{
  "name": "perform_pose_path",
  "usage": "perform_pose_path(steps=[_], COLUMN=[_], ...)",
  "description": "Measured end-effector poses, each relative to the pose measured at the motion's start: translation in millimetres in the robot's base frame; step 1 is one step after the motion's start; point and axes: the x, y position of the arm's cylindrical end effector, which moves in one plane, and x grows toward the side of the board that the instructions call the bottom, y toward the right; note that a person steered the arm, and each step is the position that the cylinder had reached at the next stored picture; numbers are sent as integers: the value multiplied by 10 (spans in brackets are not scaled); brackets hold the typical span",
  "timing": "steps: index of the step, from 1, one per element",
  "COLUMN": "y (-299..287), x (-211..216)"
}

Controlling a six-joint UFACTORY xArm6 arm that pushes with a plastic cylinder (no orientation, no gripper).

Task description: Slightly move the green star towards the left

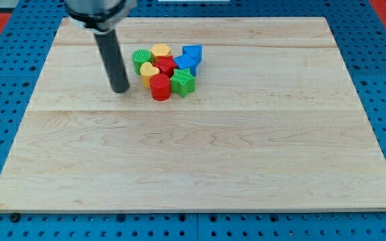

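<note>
Wooden planks formed the pale surface (193, 154), which lay on a blue pegboard (5, 120). Eight small blocks huddled together toward the far side, left of centre. The green star (183, 82) sat at the near right edge of the cluster, touching a red cylinder (160, 88) on its left. Behind them were a yellow heart (149, 71), a red block (165, 65), a green cylinder (140, 58), a yellow hexagon (160, 51) and two blue blocks (191, 53). My tip (120, 90) rested left of the cluster, near the yellow heart but apart from it. It was a plain rod with no end effector, so there was nothing to spread or pinch.
</note>
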Motion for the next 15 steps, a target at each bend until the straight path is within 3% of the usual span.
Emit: perform_pose_path(steps=[1, 3, 5, 7, 8, 11, 13, 15], y=[455, 579, 814, 1698, 1822, 1162, 1266, 1314], x=[168, 233, 178, 189, -69, -407, -18, 32])
